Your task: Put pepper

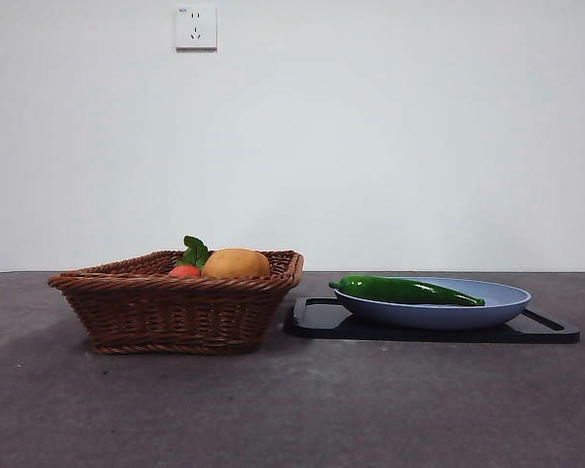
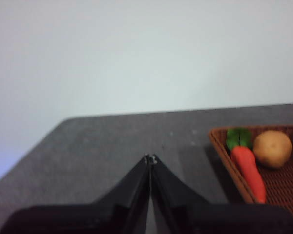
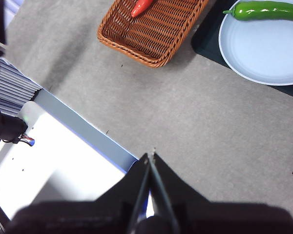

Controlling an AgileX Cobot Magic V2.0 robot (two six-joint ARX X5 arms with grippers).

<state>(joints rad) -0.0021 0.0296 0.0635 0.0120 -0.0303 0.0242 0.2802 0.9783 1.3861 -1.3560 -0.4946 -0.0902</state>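
A long glossy green pepper (image 1: 405,290) lies on the blue plate (image 1: 497,307), along its far rim; the right wrist view shows the same pepper (image 3: 266,10) on the plate (image 3: 263,53). My left gripper (image 2: 150,159) is shut and empty above the table, left of the basket. High above the table's near edge, my right gripper (image 3: 150,156) is shut and holds nothing. Neither arm shows in the front view.
A brown wicker basket (image 1: 175,304) at the left holds a round orange-yellow fruit (image 1: 236,263) and a red item with green leaves (image 1: 185,269). The plate rests on a black tray (image 1: 551,330). A white and blue surface (image 3: 53,161) borders the table's edge.
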